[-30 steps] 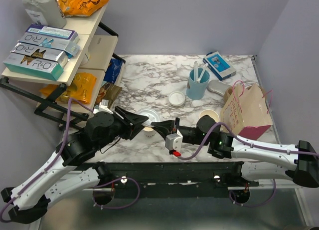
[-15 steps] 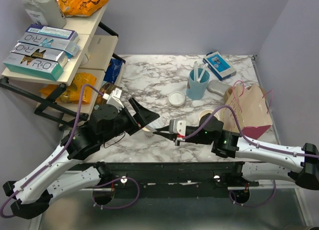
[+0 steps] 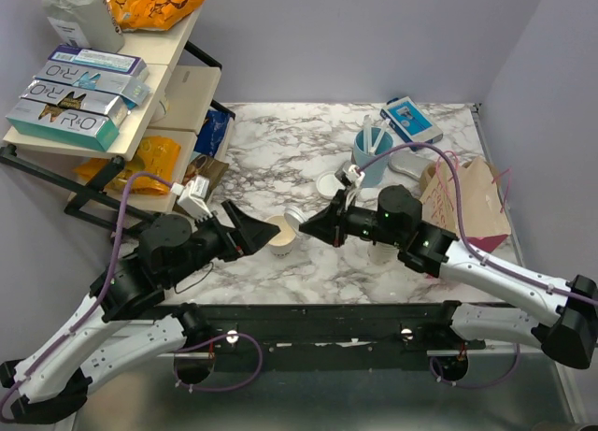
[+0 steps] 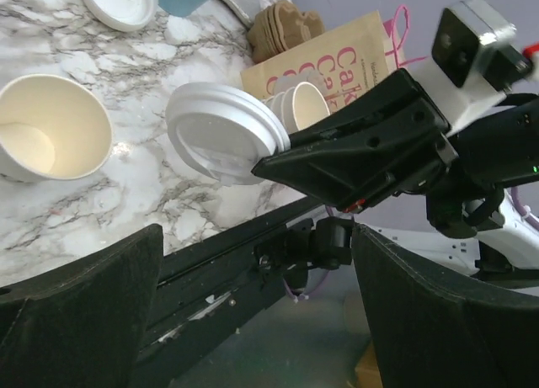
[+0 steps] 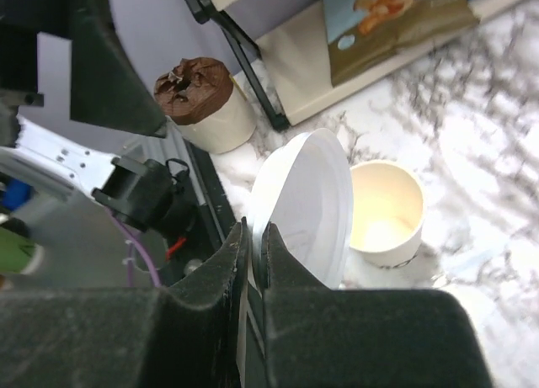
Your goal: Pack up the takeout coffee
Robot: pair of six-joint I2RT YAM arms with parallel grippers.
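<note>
The takeout coffee's paper cup [image 3: 280, 237] stands lidless on the marble, cream inside [image 4: 46, 127], with dark print low on its side [image 5: 386, 215]. My right gripper [image 3: 311, 227] [image 5: 253, 232] is shut on the rim of its round white lid [image 3: 293, 216] [image 5: 307, 203]. The lid [image 4: 223, 131] is held tilted on edge just right of the cup, above the table. My left gripper [image 3: 257, 233] [image 4: 257, 236] stands wide open just left of the cup, with nothing between its fingers.
A brown paper bag [image 3: 467, 207] [image 4: 337, 55] with pink lettering stands at the right. A stack of lidless cups [image 4: 299, 106] sits beside it. A light-blue mug [image 3: 371, 158], a loose lid [image 3: 330, 183] and a blue box [image 3: 411, 121] lie behind. A stocked shelf [image 3: 112, 94] fills the left.
My left gripper opened wide and stayed to the left of the cup. My right gripper turned almost in place beside the cup, carrying the lid.
</note>
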